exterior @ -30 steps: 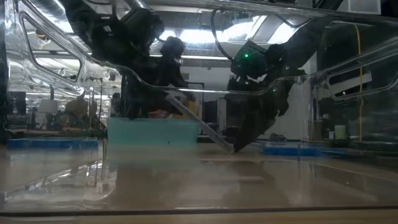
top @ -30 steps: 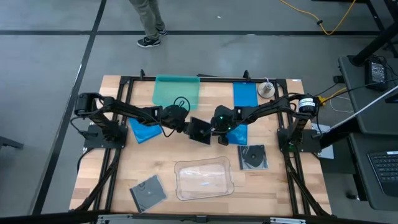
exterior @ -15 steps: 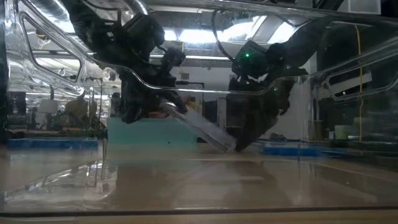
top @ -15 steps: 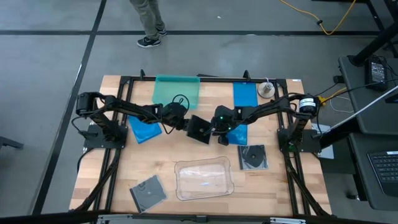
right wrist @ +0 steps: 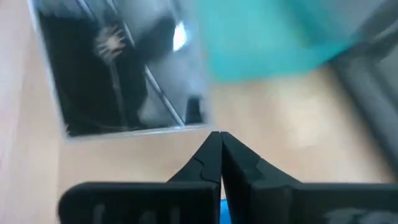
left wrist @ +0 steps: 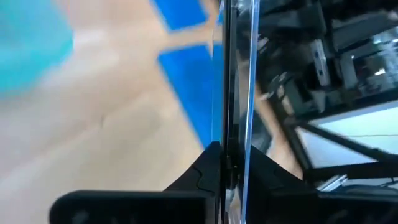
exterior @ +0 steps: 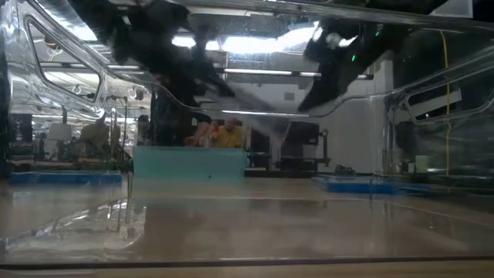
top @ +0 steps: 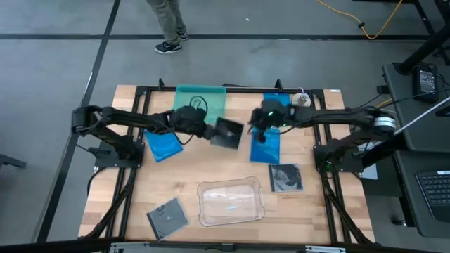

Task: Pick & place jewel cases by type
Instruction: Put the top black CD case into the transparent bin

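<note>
My left gripper (top: 209, 131) is shut on a dark jewel case with a clear cover (top: 227, 132) and holds it above the table's middle, just near of the teal tray (top: 200, 102). My right gripper (top: 256, 129) hovers shut to the right of that case, above a blue jewel case (top: 266, 146) that lies flat on the table. It holds nothing. In the right wrist view the held case (right wrist: 124, 81) shows beyond the shut fingertips (right wrist: 219, 138). Another blue case (top: 163, 146) lies flat on the left. My left gripper pinches the dark case between its two fingers at the case's left edge (left wrist: 232, 134); the wrist view shows the case edge-on, running straight out from the fingertips. The fingers come roughly level from the table's left. The case is lifted clear and slopes down toward the right (exterior: 258, 108).
A third blue case (top: 276, 105) lies at the far right. Dark cases lie at the right (top: 286, 177) and near left (top: 167, 218). A clear rounded tray (top: 230, 202) sits near the front edge. A person's legs (top: 169, 24) stand beyond the table.
My left gripper has shut on the dark case's raised edge and lifted it clear of the table, carrying it up and slightly toward the far edge. My right gripper, which stood at the case's lower right edge, has drawn away upward and toward the table's far right, staying shut.
</note>
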Controlling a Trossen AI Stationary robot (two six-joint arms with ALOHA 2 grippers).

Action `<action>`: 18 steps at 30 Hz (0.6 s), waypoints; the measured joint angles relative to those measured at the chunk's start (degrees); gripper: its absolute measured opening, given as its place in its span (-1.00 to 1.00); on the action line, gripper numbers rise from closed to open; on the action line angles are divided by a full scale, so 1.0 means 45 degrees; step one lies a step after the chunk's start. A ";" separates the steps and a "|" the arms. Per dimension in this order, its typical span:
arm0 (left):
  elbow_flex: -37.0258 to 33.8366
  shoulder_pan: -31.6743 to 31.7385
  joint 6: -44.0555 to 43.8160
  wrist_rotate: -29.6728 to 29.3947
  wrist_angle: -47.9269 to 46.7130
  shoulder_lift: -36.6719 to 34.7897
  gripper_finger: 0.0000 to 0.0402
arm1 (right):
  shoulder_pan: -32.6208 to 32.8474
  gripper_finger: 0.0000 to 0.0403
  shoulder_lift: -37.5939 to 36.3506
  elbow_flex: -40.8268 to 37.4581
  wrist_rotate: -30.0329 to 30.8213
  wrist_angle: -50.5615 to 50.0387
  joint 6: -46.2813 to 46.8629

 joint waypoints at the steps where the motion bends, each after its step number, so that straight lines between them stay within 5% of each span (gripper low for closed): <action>1: 0.0000 0.0162 0.0352 -0.0004 -0.0071 -0.0430 -0.90 | -0.0209 -0.96 -0.0507 0.0000 0.0045 0.0054 0.0057; 10: 0.0010 0.1385 0.3952 -0.0405 0.0003 -0.4617 -0.90 | -0.0845 -0.96 -0.4192 0.0019 0.0005 0.0534 0.0516; 18: 0.0372 0.1504 0.7748 -0.0813 -0.0559 -0.7480 -0.90 | -0.0787 -0.96 -0.5680 0.0029 -0.0023 0.1410 0.1372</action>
